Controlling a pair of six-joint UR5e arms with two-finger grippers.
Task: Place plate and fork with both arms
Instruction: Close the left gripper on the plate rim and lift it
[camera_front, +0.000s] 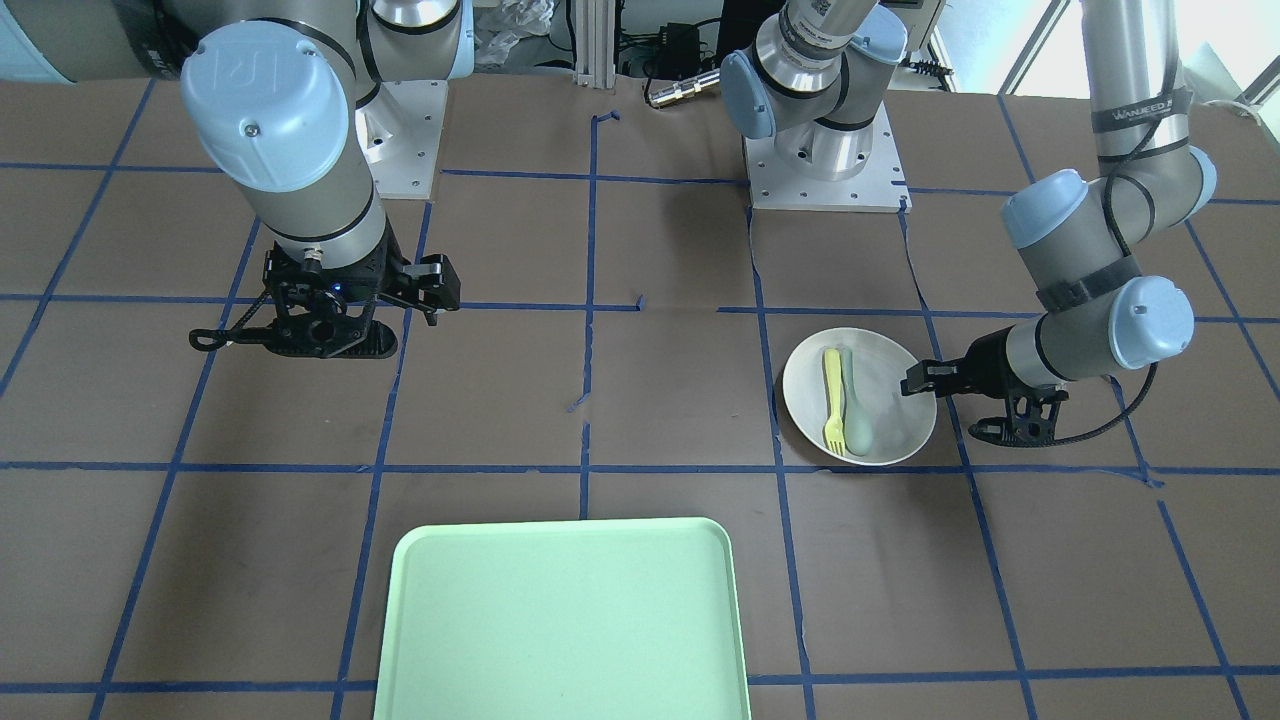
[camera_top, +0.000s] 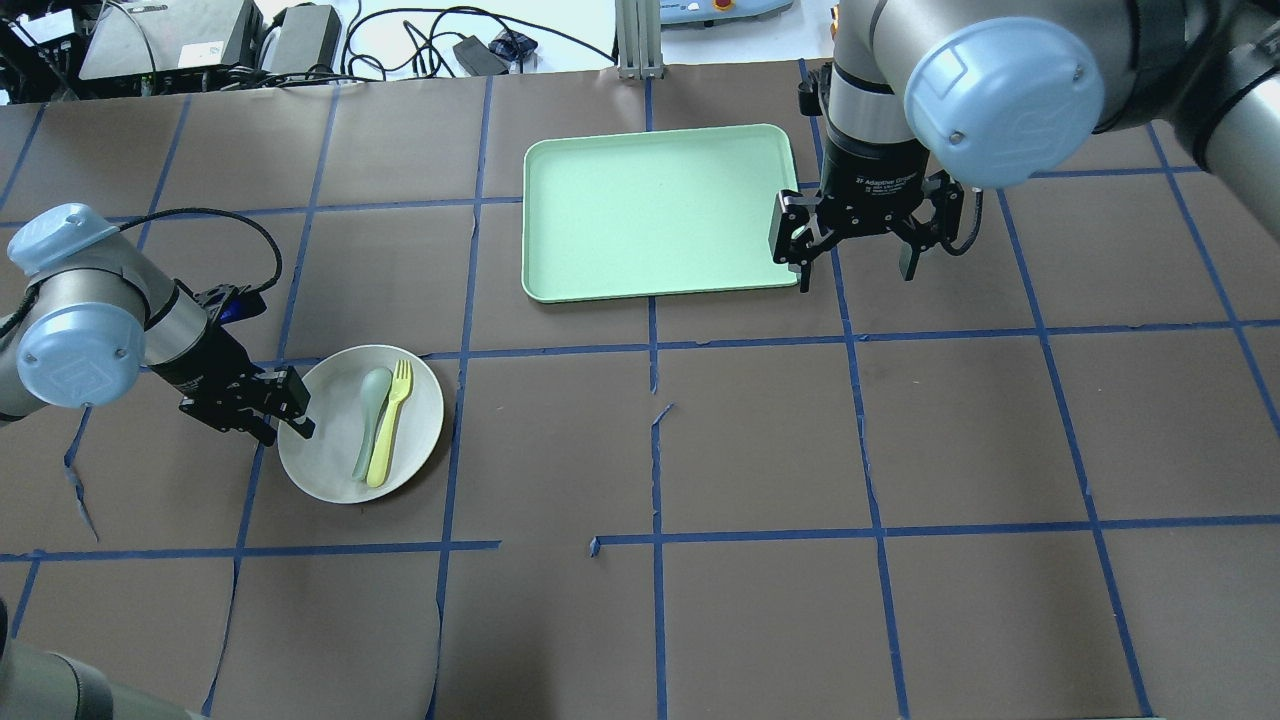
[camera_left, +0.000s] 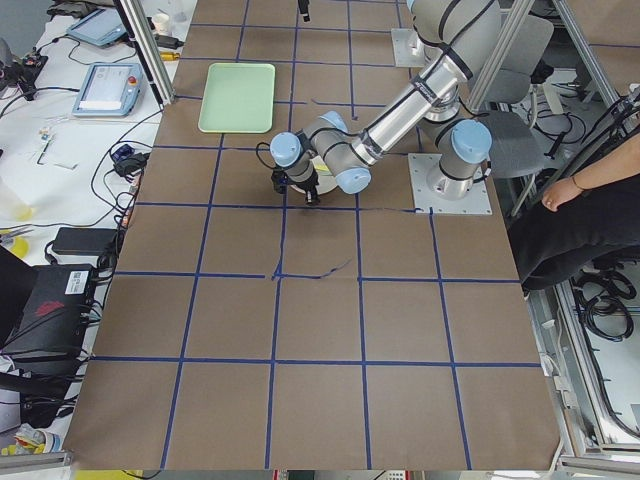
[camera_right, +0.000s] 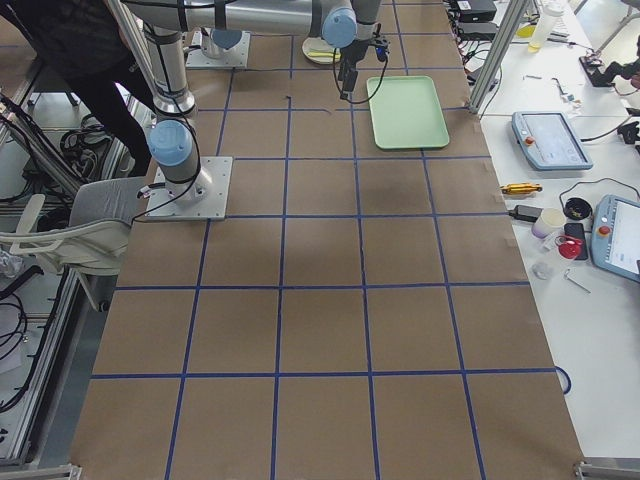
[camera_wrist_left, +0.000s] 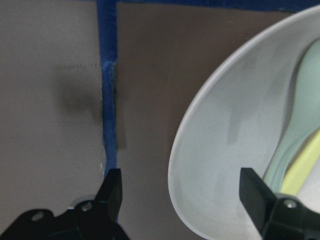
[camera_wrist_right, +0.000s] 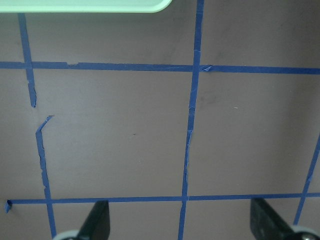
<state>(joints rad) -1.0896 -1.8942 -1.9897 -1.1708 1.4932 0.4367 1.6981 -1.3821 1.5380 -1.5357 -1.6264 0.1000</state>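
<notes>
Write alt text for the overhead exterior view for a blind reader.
The left gripper, jaws open, straddles the rim of an off-white plate holding a yellow fork and a grey-green spoon side by side. The right gripper, also open, hangs beside a mint-green tray on the brown, blue-taped table.

A brown paper-covered table (camera_top: 760, 600) gridded with blue tape (camera_top: 1000, 529) fills the room. A white bench holding teach pendants (camera_right: 546, 140) and cables (camera_top: 400, 35) lines one side of it. A grey chair (camera_right: 90, 215) stands alongside, and bright daylight comes through windows (camera_front: 1040, 40).
</notes>
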